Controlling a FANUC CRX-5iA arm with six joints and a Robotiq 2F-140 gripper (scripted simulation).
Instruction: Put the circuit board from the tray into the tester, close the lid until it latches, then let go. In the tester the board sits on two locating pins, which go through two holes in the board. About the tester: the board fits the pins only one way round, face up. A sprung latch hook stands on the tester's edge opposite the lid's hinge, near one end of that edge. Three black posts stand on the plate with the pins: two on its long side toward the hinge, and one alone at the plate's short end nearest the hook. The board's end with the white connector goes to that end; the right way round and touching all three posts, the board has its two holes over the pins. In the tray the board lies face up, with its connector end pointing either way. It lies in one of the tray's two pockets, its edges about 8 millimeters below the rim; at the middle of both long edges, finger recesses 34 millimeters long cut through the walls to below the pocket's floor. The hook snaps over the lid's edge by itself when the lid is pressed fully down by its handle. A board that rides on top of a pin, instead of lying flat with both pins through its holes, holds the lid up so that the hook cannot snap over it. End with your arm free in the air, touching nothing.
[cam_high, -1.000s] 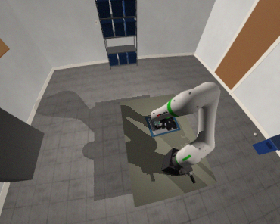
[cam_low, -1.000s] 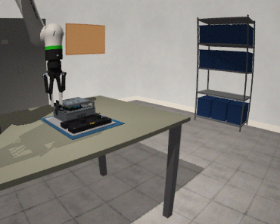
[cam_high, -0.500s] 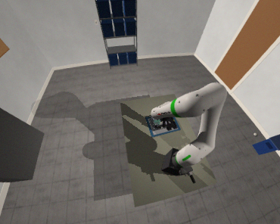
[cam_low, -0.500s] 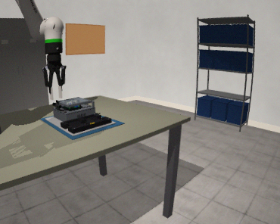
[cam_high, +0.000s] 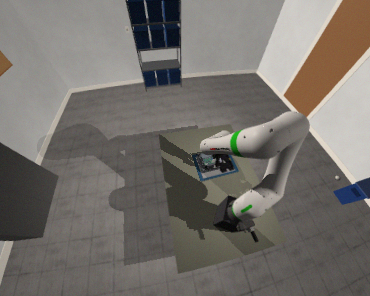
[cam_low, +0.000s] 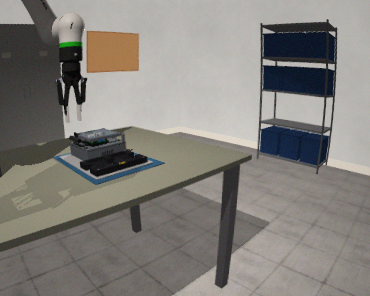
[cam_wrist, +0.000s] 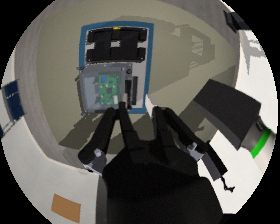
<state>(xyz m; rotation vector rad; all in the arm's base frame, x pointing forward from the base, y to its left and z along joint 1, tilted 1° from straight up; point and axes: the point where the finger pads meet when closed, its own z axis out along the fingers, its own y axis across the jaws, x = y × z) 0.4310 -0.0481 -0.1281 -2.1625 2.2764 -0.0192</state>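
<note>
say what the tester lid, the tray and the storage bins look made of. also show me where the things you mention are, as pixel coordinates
Tester lid (cam_low: 95, 134) (cam_wrist: 91, 91): probably clear plastic, smooth, as the green board shows through it.
Tray (cam_low: 107, 165) (cam_wrist: 116, 44): likely molded black plastic, dark with soft highlights; painted metal is possible.
Storage bins (cam_high: 165, 77) (cam_low: 299, 46): perhaps dark blue plastic, evenly colored, too distant to confirm.

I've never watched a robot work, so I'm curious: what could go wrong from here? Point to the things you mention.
The clear lid (cam_high: 203, 161) (cam_low: 94, 133) (cam_wrist: 90, 92) may not be latched; I can't see the hook gripping it. The green circuit board (cam_high: 209, 161) (cam_low: 99, 141) (cam_wrist: 108, 90) beneath could be riding on a pin, holding the lid up. If the gripper (cam_high: 248, 230) (cam_low: 74, 120) (cam_wrist: 136, 98) comes down off-centre, it might knock the lid.
</note>
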